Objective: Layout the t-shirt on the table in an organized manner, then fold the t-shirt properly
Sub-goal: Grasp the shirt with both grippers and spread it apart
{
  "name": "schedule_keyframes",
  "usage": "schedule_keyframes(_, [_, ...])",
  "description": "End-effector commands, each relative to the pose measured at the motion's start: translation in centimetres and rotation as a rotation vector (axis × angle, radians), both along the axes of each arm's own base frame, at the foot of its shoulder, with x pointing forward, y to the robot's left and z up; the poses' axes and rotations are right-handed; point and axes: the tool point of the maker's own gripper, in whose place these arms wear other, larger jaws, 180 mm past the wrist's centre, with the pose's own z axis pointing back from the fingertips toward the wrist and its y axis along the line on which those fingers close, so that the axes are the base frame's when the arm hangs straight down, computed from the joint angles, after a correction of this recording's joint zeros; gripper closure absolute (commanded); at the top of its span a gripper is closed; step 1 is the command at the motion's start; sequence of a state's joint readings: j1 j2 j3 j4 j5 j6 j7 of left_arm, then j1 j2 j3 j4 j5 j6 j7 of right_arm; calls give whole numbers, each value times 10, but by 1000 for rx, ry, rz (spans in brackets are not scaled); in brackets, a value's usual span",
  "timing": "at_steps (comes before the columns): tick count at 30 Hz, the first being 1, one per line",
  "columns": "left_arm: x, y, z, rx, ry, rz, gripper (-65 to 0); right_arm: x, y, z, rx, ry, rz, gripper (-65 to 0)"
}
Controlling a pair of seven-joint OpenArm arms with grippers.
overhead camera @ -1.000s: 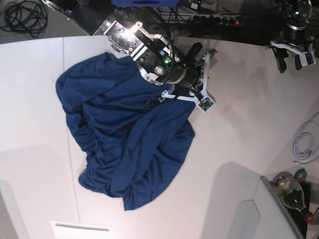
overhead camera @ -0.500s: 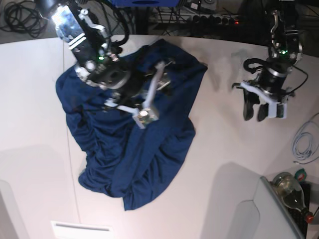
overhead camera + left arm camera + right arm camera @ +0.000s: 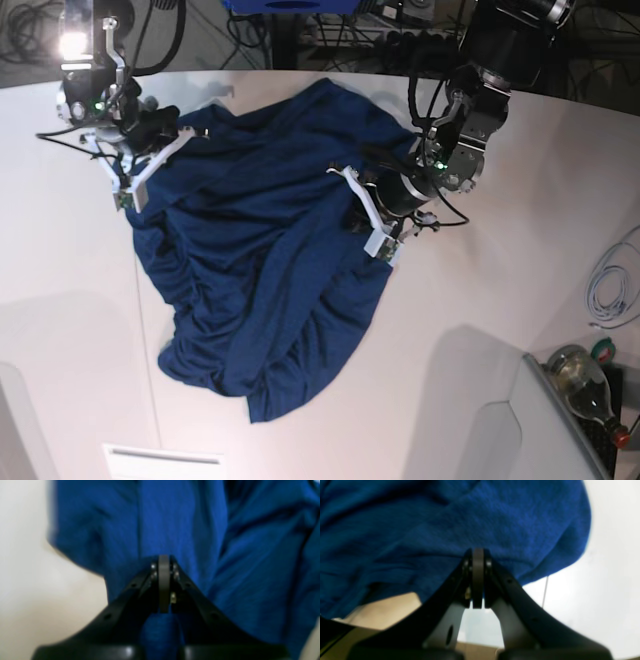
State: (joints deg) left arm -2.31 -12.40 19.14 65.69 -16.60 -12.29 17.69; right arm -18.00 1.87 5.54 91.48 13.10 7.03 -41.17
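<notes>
One navy t-shirt (image 3: 260, 270) lies crumpled mid-table (image 3: 480, 320), reaching toward the far edge. Two grippers pinch it: the left gripper (image 3: 362, 208) clamps its right edge, the right gripper (image 3: 150, 165) its left edge.
</notes>
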Motion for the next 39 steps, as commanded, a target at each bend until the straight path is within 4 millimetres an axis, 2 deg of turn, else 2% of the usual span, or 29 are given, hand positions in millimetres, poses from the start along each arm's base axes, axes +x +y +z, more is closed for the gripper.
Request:
schedule_keyframes(1, [12,16,3,31,-24,37,0,6,-3,1,-1,-17,-9,-3])
schedule_keyframes(4, [7,46,-9,93,2,80,0,7,-26,-8,-17,8,-74,-3])
schedule_keyframes(6, [-9,64,-17,132,29,82,0,12,-40,-15,-23,23,-114,-3])
schedule_keyframes(8, [-21,73,-21,148,44,80,0,20,-60,-20,-48,38,-139,-3])
schedule_keyframes(11, [-44,82,-25,166,66,65,0,39,-78,-29,-65,61,-150,-3])
schedule_keyframes(15, [-69,71,-18,143,63,34,0,71,-102,-29,-85,68,-171,-3])
schedule_keyframes(18, [-74,64,-3,95,32,70,0,99,-120,-16,-105,40,-183,-3])
schedule_keyframes(23, [-59,24,33,-17,-60,93,0,149,-159,20,-151,-32,-215,-2])
schedule_keyframes(27, [-41,14,68,-58,-154,84,0,168,-185,54,-208,-115,-220,-2])
schedule_keyframes(28, [-37,14,74,-59,-171,81,0,172,-185,66,-219,-148,-208,-2])
schedule_keyframes(29, [-32,14,81,-58,-195,81,0,166,-182,72,-232,-161,-189,-2])
schedule_keyframes(31, [-12,30,94,-51,-242,124,0,152,-168,94,-262,-204,-137,-2])
schedule_keyframes(33, [9,43,100,-36,-274,159,0,128,-132,99,-233,-205,-89,-2])
schedule_keyframes(35, [33,50,97,-23,-277,174,0,104,-98,99,-185,-190,-63,-2])
schedule_keyframes(37, [55,43,87,-24,-257,171,0,78,-58,88,-117,-154,-31,-2])
schedule_keyframes(39, [74,36,76,-18,-231,163,0,63,-18,77,-60,-141,33,-2])
